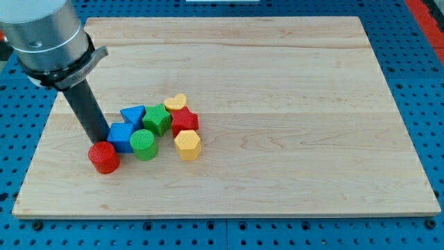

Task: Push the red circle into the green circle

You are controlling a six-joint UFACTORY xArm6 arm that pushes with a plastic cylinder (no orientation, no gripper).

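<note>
While tip (pixel 99 141) touches red circle (pixel 104 157), green circle (pixel 144 144) nr.

One camera looks down obliquely at the whole wooden board (pixel 277 83).

The counter (pixel 277 83) is pale wood with visible grain and a smooth, matt finish. My tip (pixel 101 141) ends a matt black rod below a brushed grey metal collar. Just under the tip, the red circle (pixel 104 157) looks like ribbed matt plastic; the green circle (pixel 144 144) beside it shows the same finely ridged surface.
</note>
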